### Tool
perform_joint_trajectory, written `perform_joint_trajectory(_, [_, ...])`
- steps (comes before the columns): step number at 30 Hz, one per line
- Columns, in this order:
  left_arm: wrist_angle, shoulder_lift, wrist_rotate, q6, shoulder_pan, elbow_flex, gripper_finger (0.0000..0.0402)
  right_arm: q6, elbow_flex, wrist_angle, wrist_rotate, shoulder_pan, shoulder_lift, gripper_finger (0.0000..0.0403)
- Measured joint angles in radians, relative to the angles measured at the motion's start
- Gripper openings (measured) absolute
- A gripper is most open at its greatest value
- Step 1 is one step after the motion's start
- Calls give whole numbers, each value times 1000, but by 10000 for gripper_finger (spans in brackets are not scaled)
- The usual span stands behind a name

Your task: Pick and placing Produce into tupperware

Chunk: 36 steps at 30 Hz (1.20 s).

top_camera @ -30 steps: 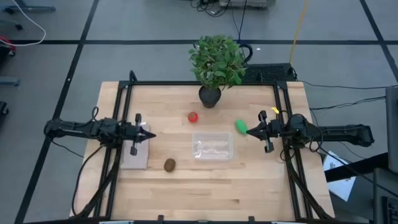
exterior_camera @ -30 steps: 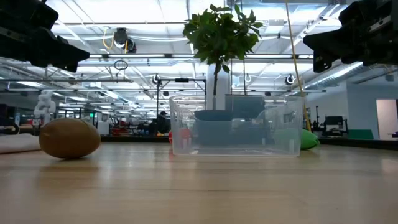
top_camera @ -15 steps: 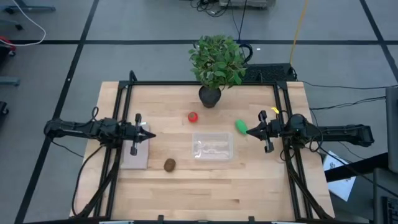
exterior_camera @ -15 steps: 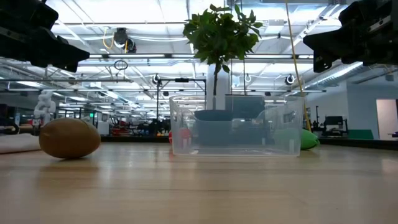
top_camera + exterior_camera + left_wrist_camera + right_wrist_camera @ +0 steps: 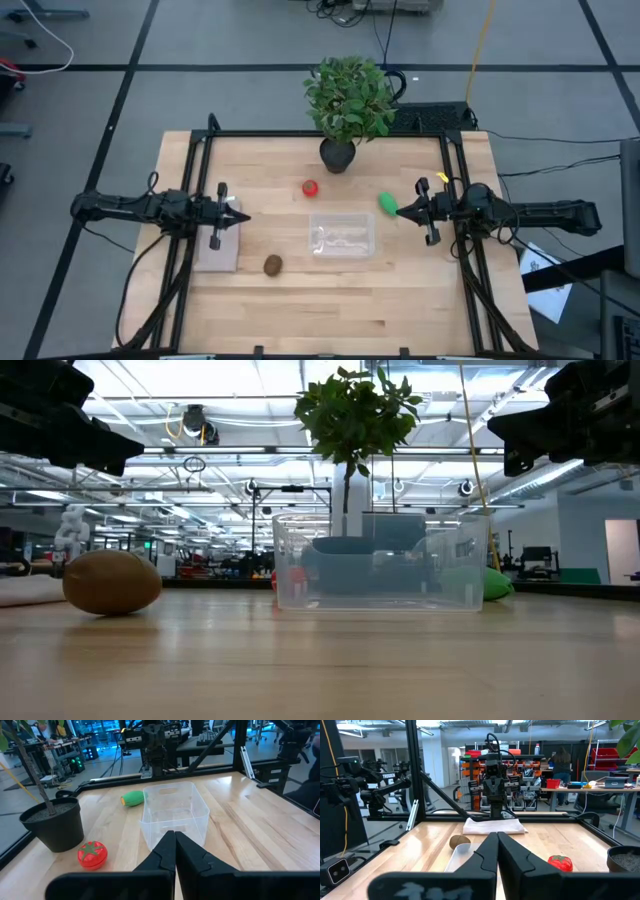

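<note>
The clear tupperware (image 5: pixel 342 235) sits at the table's middle, also in the low view (image 5: pixel 380 560) and the left wrist view (image 5: pixel 172 815). The green oblong piece (image 5: pixel 387 204) lies right of it, the red tomato (image 5: pixel 310 187) beyond it toward the far edge, the brown kiwi (image 5: pixel 272 264) near its left corner. All three rest on the wood. My left gripper (image 5: pixel 238 215) hovers shut at the left side, above a pale slab. My right gripper (image 5: pixel 401 211) hovers shut at the right side, just beside the green piece (image 5: pixel 133 798).
A potted leafy plant (image 5: pixel 348 105) stands at the far middle of the table. The flat pale slab (image 5: pixel 218 250) lies under my left gripper. A black frame (image 5: pixel 200 150) runs along the table's sides. Bare wood stretches along the near edge.
</note>
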State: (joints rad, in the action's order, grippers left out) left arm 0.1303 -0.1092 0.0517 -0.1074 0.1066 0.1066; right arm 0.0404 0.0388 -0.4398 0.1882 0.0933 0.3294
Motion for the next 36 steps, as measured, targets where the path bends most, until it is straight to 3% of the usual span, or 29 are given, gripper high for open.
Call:
perform_joint_trajectory(26, [-4,0,0,12,0,0,3,0,0,-1,0,0,0,0])
perform_joint_trajectory(36, [-84,0,0,76,0,0,3,20,0,-12,0,0,0,0])
